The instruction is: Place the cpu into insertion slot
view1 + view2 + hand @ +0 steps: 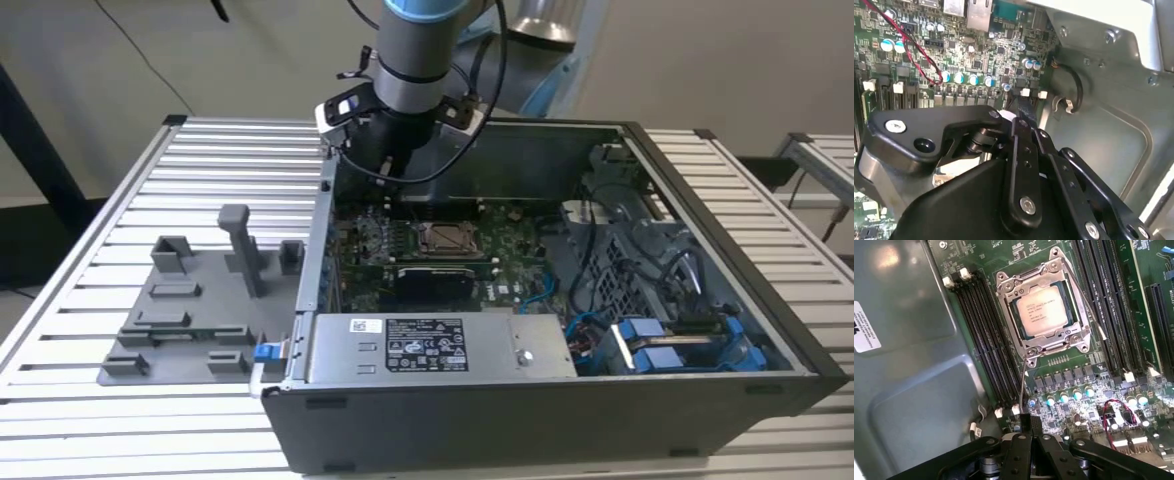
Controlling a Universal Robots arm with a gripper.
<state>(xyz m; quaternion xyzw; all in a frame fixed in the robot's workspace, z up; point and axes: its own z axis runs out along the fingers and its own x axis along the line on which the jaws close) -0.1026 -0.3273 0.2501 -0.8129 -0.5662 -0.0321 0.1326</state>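
The cpu [1046, 310], a square chip with a silvery-tan face, lies flat inside the insertion slot [1074, 336], whose shiny metal frame surrounds it. A thin wire lever [1023, 377] runs down from the frame's corner. In the exterior view the insertion slot [447, 238] sits mid-board in the open computer case. My gripper [387, 165] hangs above the board, toward the exterior view's left of the slot and apart from it. In both wrist views the black fingers [1030, 424] are pressed together with nothing between them; the gripper [1021, 106] points at the board near a row of capacitors.
The case's metal wall [914, 390] stands close beside the gripper. Long black memory strips [981, 335] flank the slot. A red wire loop [919, 55] lies on the board. A power supply [427, 345] and blue cables [654, 345] fill the case's front. A grey fixture [187, 310] stands outside.
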